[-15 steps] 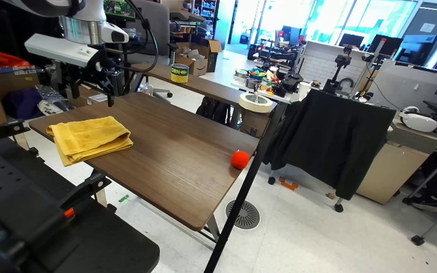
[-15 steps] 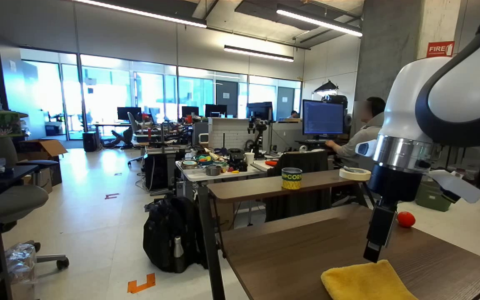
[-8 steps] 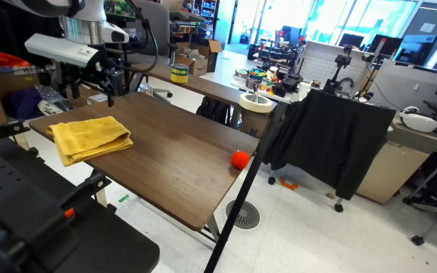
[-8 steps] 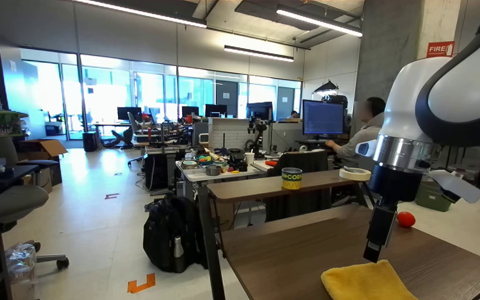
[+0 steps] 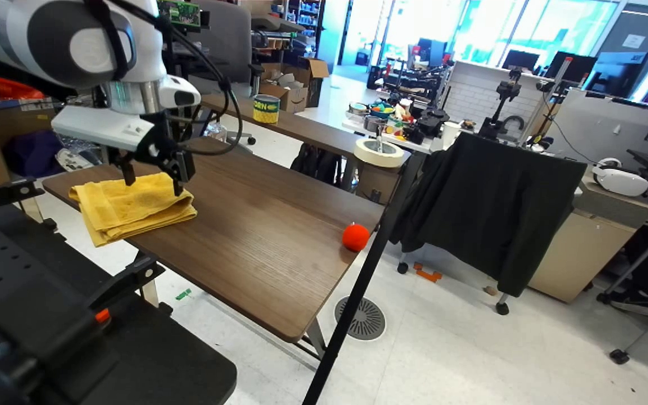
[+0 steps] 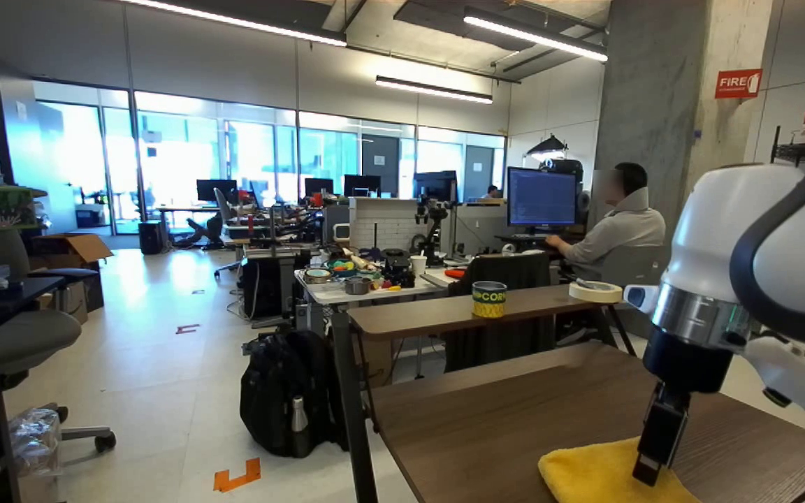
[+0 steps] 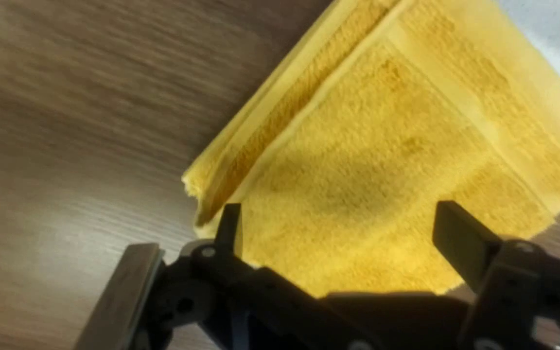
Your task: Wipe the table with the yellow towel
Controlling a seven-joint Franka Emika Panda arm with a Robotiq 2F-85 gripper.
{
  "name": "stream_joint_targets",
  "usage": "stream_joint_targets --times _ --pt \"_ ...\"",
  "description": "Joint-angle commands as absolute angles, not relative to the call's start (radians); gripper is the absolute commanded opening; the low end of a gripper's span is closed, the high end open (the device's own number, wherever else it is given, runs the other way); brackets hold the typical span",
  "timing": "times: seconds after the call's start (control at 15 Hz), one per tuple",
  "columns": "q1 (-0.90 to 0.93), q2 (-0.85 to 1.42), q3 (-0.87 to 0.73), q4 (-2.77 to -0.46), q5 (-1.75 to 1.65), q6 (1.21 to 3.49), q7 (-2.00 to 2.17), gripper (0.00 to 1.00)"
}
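One change is recorded in the last half second: the Panda arm point(image 5: 90, 50) has lowered, bringing the Robotiq gripper point(image 5: 154, 187) down over the folded yellow towel point(image 5: 133, 211) in both exterior views. The towel itself shows no displacement. Meaning for the task: this is judged to be the approach to a grasp; wiping has not begun.

Towel position: on the wood-grain tabletop point(image 5: 256, 236), close to one corner, with part of it overhanging the adjoining long edge. The wrist view agrees, showing pale floor point(image 7: 557, 34) past that side.

Jaws: wide apart, nothing held. In the wrist view the towel's surface spans the gap between them; the jaw at left stands at the towel's border, just beside a corner of stacked layers, and the jaw at right stands over the towel near its opposite border. Whether either tip touches it cannot be determined.

Assessment: a slight further descent, then closing, appears to be required. The towel lies flat, so a shallow pinch may catch only the top layer.
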State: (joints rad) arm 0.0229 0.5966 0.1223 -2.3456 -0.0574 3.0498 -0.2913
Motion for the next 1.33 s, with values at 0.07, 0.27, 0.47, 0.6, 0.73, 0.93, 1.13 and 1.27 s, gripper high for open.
stream_joint_targets --times 0.07,0.27,0.47,0.6,0.73,0.93,1.13,1.27 --pt "0.062 0.724 0.135 -2.307 -0.084 3.138 -0.23 1.0" --pt "0.115 0.7 0.138 -2.318 -0.084 3.125 -0.2 1.0" --pt "0.2 0.691 0.077 -2.319 -0.098 3.114 -0.179 1.0" --pt "0.169 0.703 0.107 -2.313 -0.092 3.123 -0.184 1.0" --pt "0.183 0.703 0.097 -2.312 -0.093 3.123 -0.181 1.0" --pt "0.159 0.738 0.055 -2.321 -0.09 3.15 -0.178 1.0" --pt "0.154 0.763 -0.072 -2.356 -0.086 3.188 -0.148 1.0" --pt "0.165 0.777 -0.18 -2.374 -0.075 3.224 -0.126 1.0"
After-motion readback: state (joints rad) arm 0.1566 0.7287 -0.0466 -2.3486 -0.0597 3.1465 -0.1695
